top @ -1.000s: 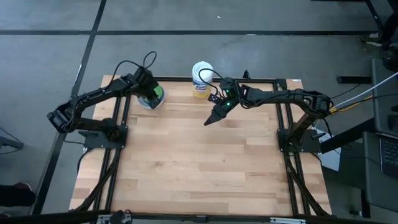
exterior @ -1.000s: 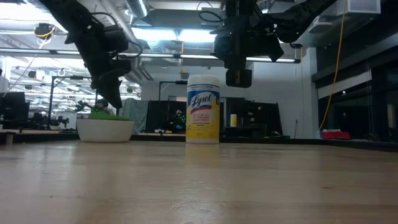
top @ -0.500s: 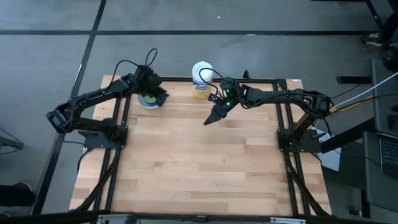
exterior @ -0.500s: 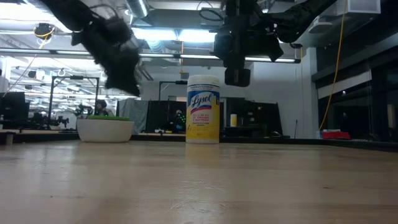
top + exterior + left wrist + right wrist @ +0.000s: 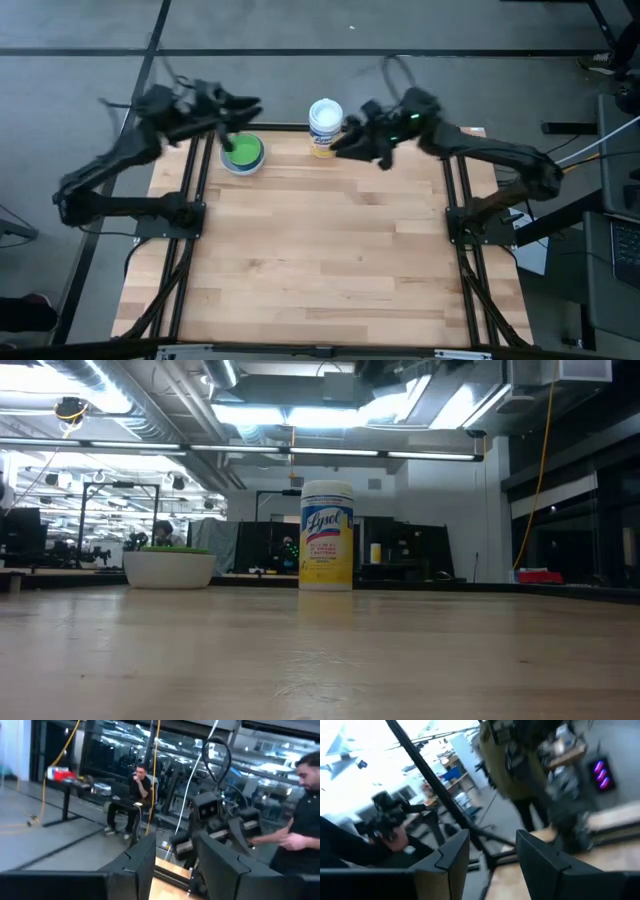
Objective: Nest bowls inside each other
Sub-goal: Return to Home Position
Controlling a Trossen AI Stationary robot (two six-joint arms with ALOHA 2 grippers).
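A green bowl (image 5: 243,153) sits nested in a white bowl (image 5: 168,568), which rests by its base on the wooden table near the far left corner. In the low view only the green rim (image 5: 170,548) shows above the white wall. My left gripper (image 5: 248,104) is raised high above the bowls, points level and is open with nothing between its fingers (image 5: 145,865). My right gripper (image 5: 345,147) is raised just right of the white container (image 5: 324,125), also level and open, nothing between its fingers (image 5: 455,855). Neither gripper shows in the low view.
The tall white container with a yellow label (image 5: 326,536) stands at the far edge, between the bowls and my right gripper. The bare table top (image 5: 320,250) stretches toward the near edge. People show in the room beyond the table (image 5: 135,795).
Both grippers have risen fast and tipped from pointing down to level, leaving the low view. My left gripper has come up off the green bowl and drawn back toward the far left corner. My right gripper has climbed beside the container. The bowls have stayed in place.
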